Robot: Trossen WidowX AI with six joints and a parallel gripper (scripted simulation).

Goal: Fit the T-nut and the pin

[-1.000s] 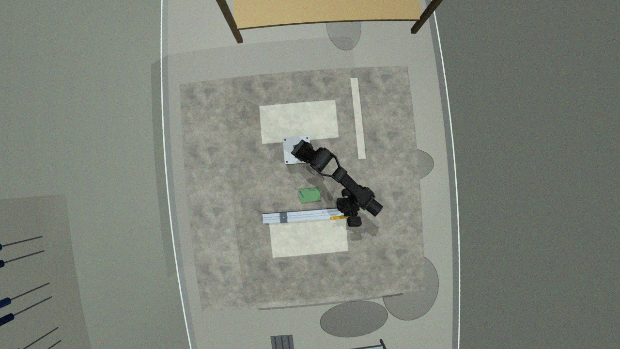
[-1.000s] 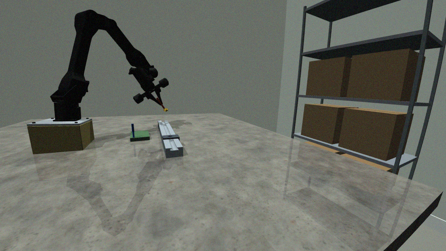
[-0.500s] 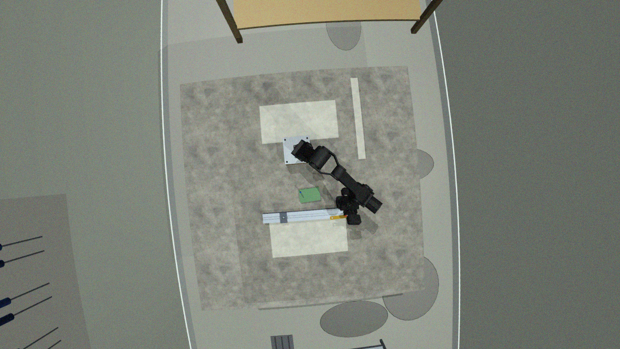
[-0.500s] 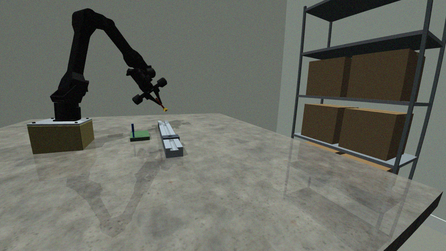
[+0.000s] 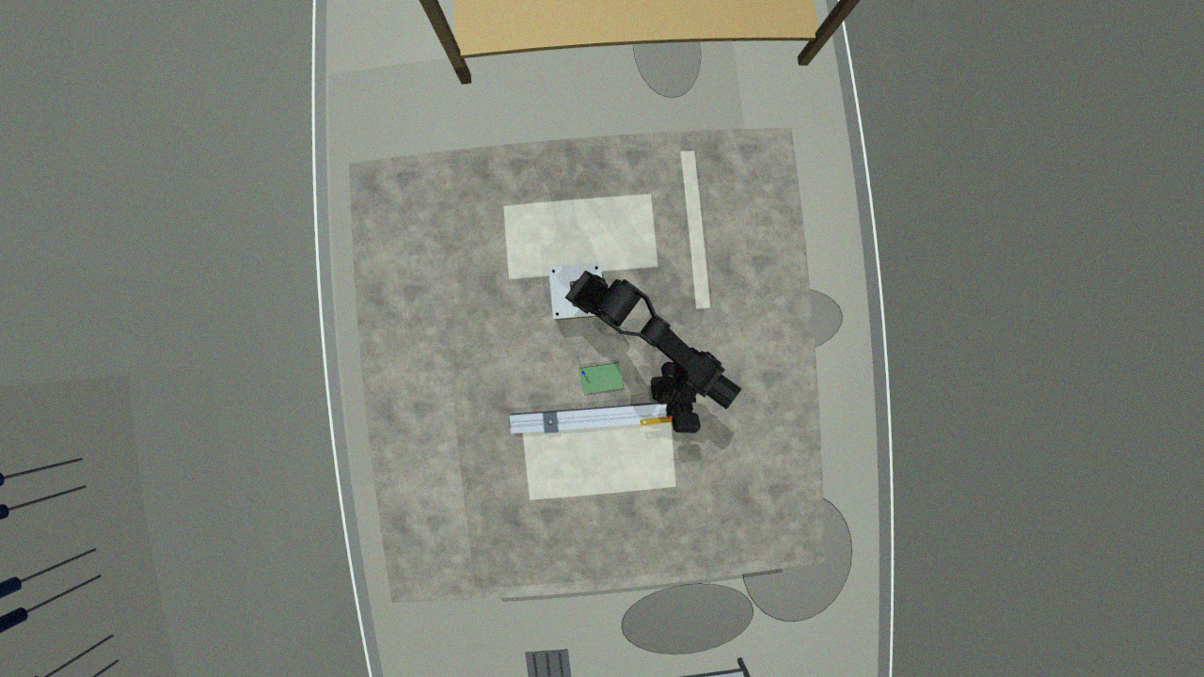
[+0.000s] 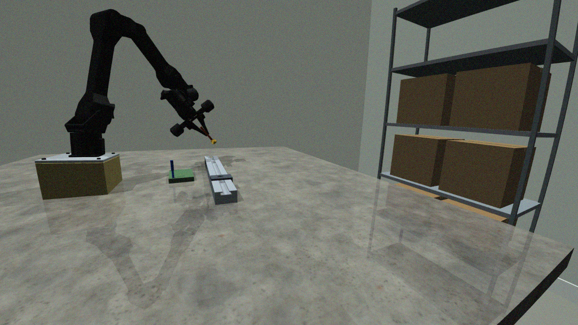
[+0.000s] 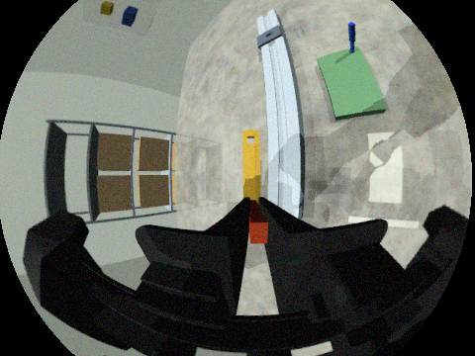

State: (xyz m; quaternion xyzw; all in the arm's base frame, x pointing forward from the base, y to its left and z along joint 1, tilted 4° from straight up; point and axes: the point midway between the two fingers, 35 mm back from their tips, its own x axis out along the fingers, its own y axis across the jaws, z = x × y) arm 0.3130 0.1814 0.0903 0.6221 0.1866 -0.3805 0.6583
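My claw (image 5: 671, 418) (image 6: 211, 137) (image 7: 253, 202) is pinching the orange handle (image 6: 204, 132) (image 7: 258, 232). Brass nut (image 5: 655, 420) (image 6: 213, 141) (image 7: 251, 165) juts past the fingertips, held above the table, outside the slot. Rail (image 5: 606, 417) (image 6: 216, 167) (image 7: 284, 109) below; bracket (image 5: 550, 421) (image 6: 221, 177) (image 7: 269, 37) across it. Blue pin (image 5: 584, 373) (image 6: 172, 169) (image 7: 351, 37) upright in green tray (image 5: 602, 378) (image 6: 184, 174) (image 7: 352, 84).
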